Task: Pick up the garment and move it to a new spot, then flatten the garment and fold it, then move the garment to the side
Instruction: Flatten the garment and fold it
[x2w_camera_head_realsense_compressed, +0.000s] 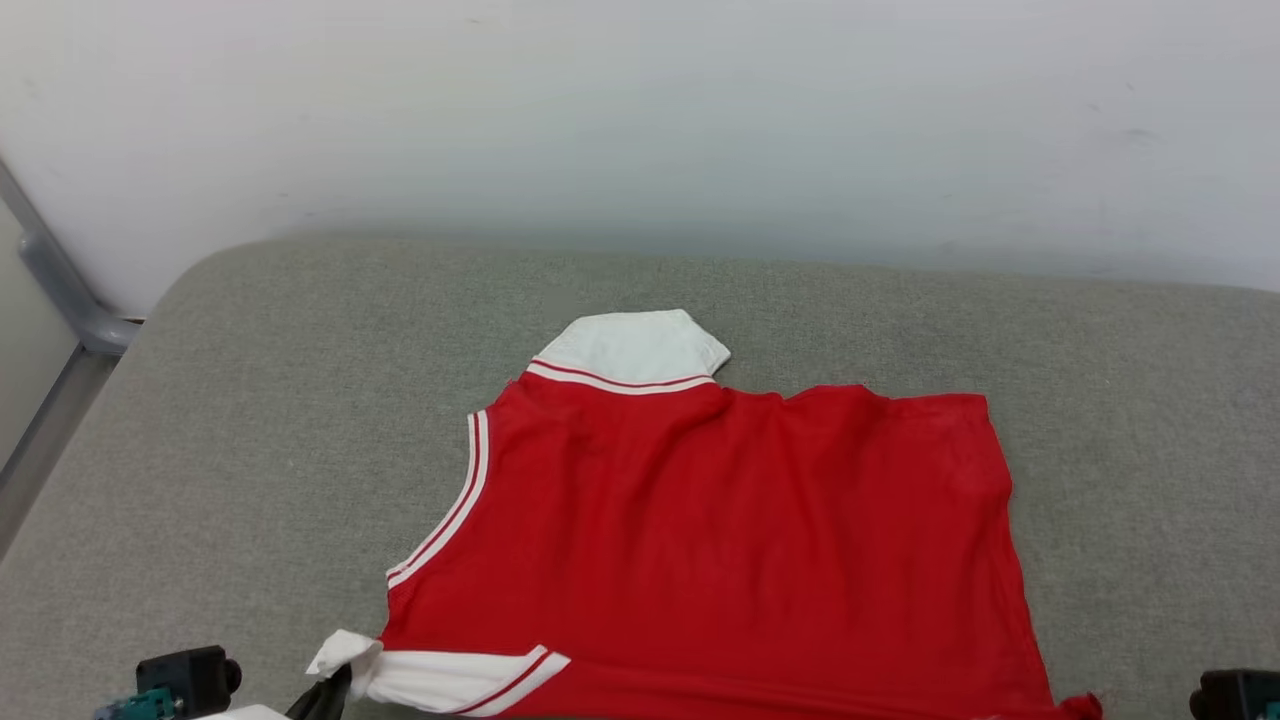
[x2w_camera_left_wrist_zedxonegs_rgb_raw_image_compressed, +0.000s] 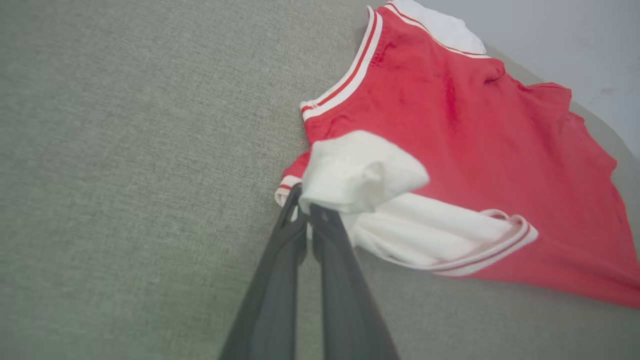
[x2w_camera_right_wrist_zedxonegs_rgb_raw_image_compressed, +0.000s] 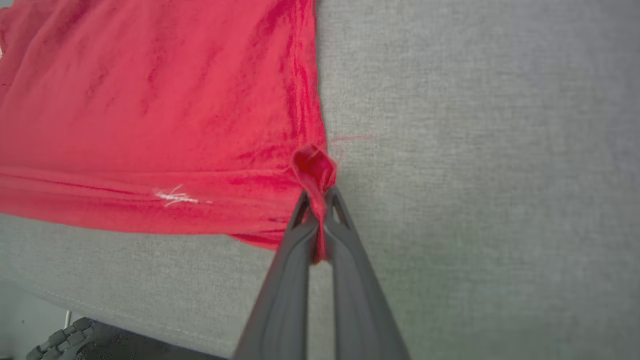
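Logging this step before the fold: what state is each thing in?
garment: spread on the grey cushion, plain red side up, lightly wrinkled
left gripper: shut on the white sleeve
right gripper: shut on a red hem corner

The garment is plain bright red, its sleeves white, edged with red-and-white striped trim. The cushion is a flecked grey-green weave, the wall pale grey-white. My fingers are dark charcoal, unpatterned.
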